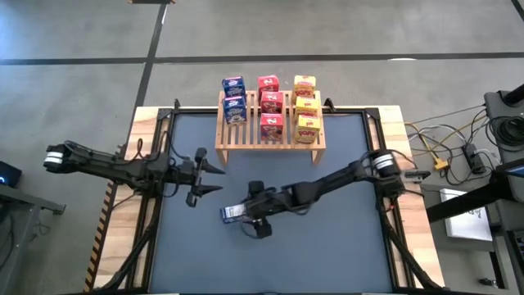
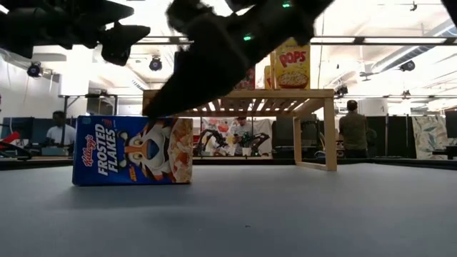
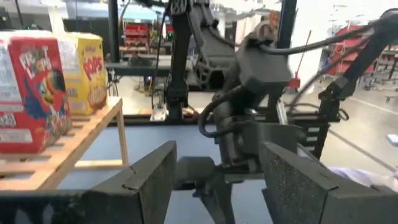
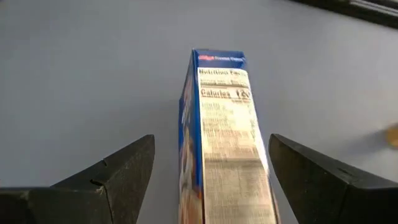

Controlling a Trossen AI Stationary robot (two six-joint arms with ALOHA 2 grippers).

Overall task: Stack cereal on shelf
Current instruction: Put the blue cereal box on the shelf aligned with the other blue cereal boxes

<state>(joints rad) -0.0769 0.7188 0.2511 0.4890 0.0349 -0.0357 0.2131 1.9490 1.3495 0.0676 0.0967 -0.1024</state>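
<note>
With eight boxes on the shelf (image 1: 270, 138) at upper centre, one is left: the Frosted Flakes box (image 1: 233, 213), on its side at lower centre. Right gripper (image 1: 246, 215) straddles it, fingers spread, not pinching. Left gripper (image 1: 214, 179) waits mid-left, fingers apart, empty.

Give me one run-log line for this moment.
right gripper: jaws open astride blue cereal box on table | left gripper: open, waiting | shelf: eight boxes

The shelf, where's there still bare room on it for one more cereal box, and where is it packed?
On the shelf, the front of the left column is bare, before the two blue boxes. The red column and yellow column are full, three each. The remaining blue box lies on the table, the open right gripper straddling it; the left gripper waits, open, to the table's left.
</note>
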